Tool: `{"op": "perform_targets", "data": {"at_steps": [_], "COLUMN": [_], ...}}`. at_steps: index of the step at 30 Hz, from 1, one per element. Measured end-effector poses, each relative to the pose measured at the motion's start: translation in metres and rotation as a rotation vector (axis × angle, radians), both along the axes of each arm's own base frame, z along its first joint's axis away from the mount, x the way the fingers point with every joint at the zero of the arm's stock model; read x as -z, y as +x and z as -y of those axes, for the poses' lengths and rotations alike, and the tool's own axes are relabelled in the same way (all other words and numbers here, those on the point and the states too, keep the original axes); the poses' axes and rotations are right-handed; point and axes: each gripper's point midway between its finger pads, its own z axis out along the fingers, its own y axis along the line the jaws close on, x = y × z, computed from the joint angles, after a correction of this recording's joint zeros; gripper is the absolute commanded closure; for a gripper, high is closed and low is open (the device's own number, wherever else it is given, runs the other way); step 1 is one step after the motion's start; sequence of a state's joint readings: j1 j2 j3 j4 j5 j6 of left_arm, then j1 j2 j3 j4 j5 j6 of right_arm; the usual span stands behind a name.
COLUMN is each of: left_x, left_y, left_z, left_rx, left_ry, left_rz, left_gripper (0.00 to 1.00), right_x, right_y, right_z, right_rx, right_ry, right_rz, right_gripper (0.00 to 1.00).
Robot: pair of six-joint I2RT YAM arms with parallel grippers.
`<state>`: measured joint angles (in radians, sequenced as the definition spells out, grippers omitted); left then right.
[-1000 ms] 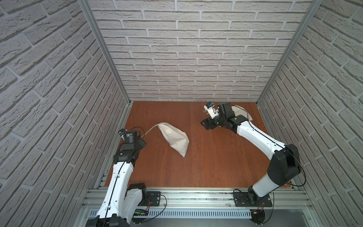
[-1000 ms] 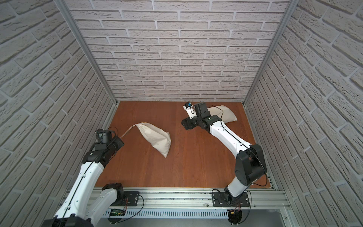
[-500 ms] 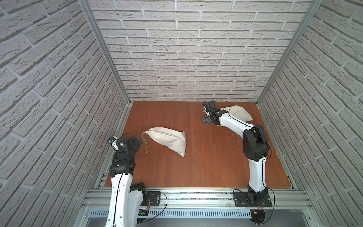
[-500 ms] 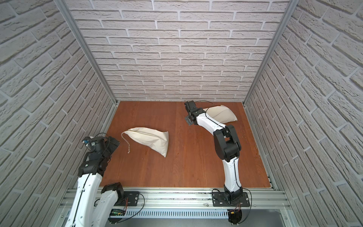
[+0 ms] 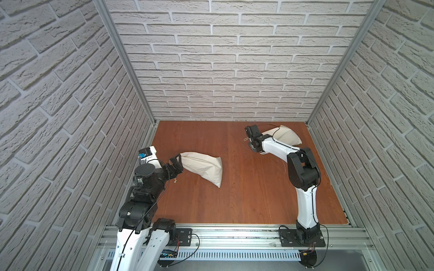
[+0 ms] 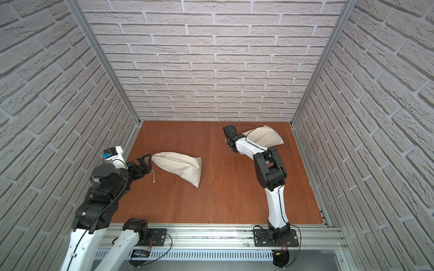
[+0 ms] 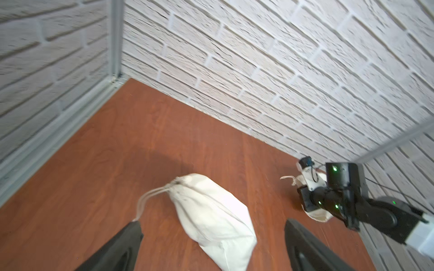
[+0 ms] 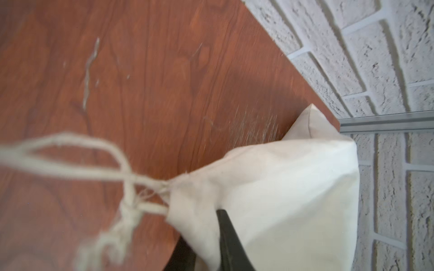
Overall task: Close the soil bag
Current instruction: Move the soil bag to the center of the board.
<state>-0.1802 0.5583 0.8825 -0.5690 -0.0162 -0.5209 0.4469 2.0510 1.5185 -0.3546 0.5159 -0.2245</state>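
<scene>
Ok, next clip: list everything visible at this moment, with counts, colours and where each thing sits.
Cloth drawstring bags: two, cream; near bag lying mid-table on the left arm's side, far bag in the far right corner.
Drawstring cords: two sets, cream; one trailing from the near bag's neck, one from the far bag's neck.
Wooden tabletop: one, reddish-brown, under everything.
Brick-pattern walls: three, white-grey, around the table.
Metal frame rail: one, silver, along the front edge.
Robot arms: two, white and black, mounted on the rail.
Left gripper: black, open, held high above the table.
Right gripper: black, shut on the far bag's neck cloth.
</scene>
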Motion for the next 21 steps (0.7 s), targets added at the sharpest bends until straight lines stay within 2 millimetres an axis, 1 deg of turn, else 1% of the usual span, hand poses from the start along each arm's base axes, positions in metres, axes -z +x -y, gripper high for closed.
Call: {"op": "perform_targets", "data": {"at_steps": [1, 3, 6, 8, 9, 12, 15, 17, 19, 21], "left_x": [0.000, 0.004, 0.019, 0.032, 0.039, 0.065, 0.087, 0.101, 0.116, 0.126], "left_y": [0.002, 0.006, 0.013, 0.017, 0.019, 0.021, 0.021, 0.021, 0.023, 0.027], "left_z": [0.015, 0.043, 0.089, 0.121, 0.136, 0.181, 0.217, 0.237, 0.256, 0.268], "left_rx": [0.060, 0.162, 0.303, 0.387, 0.425, 0.532, 0.618, 0.661, 0.702, 0.724], "left_ry": [0.005, 0.023, 0.083, 0.130, 0.151, 0.212, 0.262, 0.288, 0.302, 0.313], "left_rz": [0.000, -0.013, -0.049, -0.071, -0.081, -0.115, -0.128, -0.133, -0.135, -0.131], "left_gripper": [0.02, 0.02, 0.02, 0.02, 0.02, 0.02, 0.02, 0.02, 0.04, 0.07], "right_x": [-0.006, -0.025, -0.056, -0.068, -0.071, -0.067, -0.048, -0.032, -0.022, -0.020], "right_y": [-0.008, -0.024, -0.047, -0.065, -0.075, -0.103, -0.133, -0.152, -0.165, -0.171], "right_z": [0.002, 0.005, 0.004, 0.000, -0.003, -0.016, -0.030, -0.039, -0.045, -0.050], "right_rx": [-0.002, -0.010, -0.026, -0.046, -0.059, -0.097, -0.134, -0.153, -0.168, -0.178], "right_ry": [0.025, 0.081, 0.182, 0.247, 0.278, 0.367, 0.439, 0.479, 0.527, 0.568], "right_rz": [-0.003, 0.012, 0.059, 0.076, 0.077, 0.063, 0.024, -0.018, -0.045, -0.050], "right_gripper": [0.97, 0.97, 0.97, 0.96, 0.96, 0.95, 0.94, 0.94, 0.94, 0.94]}}
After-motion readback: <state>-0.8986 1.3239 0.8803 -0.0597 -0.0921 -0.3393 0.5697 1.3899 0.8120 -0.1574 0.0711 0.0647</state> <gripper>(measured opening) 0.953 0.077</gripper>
